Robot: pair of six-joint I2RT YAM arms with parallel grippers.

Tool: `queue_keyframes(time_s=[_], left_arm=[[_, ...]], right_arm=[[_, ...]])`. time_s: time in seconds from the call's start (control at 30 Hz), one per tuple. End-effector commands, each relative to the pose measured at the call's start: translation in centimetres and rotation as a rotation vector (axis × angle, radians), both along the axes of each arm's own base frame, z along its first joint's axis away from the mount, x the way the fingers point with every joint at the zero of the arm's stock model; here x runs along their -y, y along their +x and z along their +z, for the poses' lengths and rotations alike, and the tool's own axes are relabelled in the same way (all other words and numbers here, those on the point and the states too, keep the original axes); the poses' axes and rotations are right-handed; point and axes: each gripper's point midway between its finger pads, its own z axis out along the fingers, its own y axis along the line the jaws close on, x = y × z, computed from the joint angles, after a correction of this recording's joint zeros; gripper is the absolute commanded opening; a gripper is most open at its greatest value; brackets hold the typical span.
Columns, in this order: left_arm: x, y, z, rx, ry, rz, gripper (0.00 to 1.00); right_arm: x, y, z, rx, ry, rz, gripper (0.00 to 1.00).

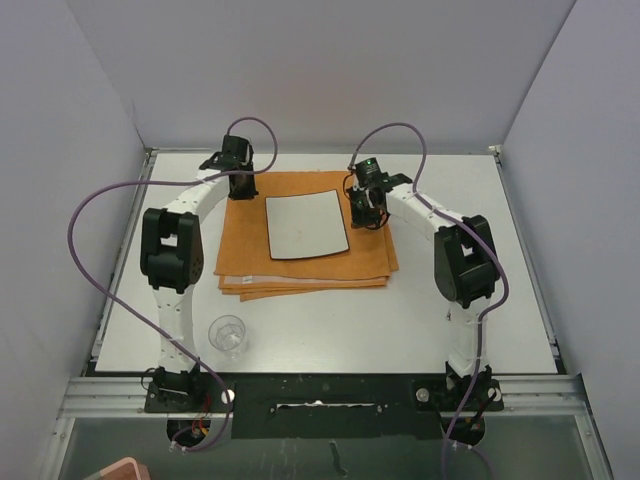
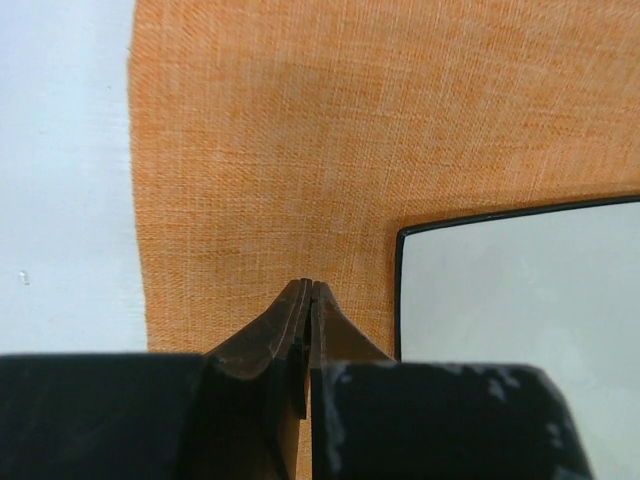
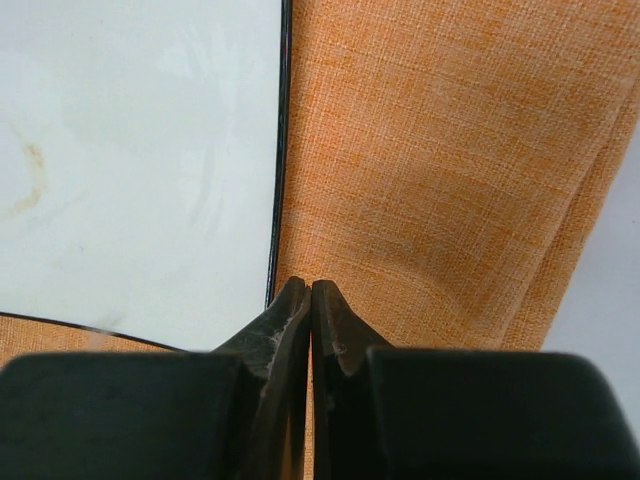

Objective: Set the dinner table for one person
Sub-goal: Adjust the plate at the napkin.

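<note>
- The dinner table [image 1: 420,320] fills the enclosure beneath both arms.
- An orange placemat [image 1: 245,240] lies mid-table.
- A square white plate [image 1: 306,225] rests on it.
- The left gripper [image 2: 310,287] and right gripper [image 3: 309,285] flank the plate, jaws pressed together, empty.
- A glass [image 1: 228,335] stands near the left arm's base.
</note>
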Motion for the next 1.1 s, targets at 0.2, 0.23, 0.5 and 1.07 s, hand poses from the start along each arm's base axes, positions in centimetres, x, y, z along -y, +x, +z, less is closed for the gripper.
queue_keyframes(time_s=[0.2, 0.23, 0.5, 1.07], left_arm=[[2.3, -1.0, -3.4, -0.071, -0.027, -0.044, 0.00], [2.4, -1.1, -3.5, -0.073, -0.028, -0.046, 0.00], [2.8, -0.8, -3.4, -0.071, -0.030, -0.054, 0.00], [3.5, -0.6, -3.5, -0.069, -0.041, -0.052, 0.00]], right_arm=[[0.0, 0.3, -0.8, -0.005, 0.011, -0.024, 0.00], [0.0, 0.0, -1.1, -0.013, 0.010, -0.024, 0.00], [-1.3, -2.4, -3.1, -0.065, 0.004, 0.008, 0.00], [-3.3, -3.6, -4.0, -0.087, -0.006, 0.062, 0.00]])
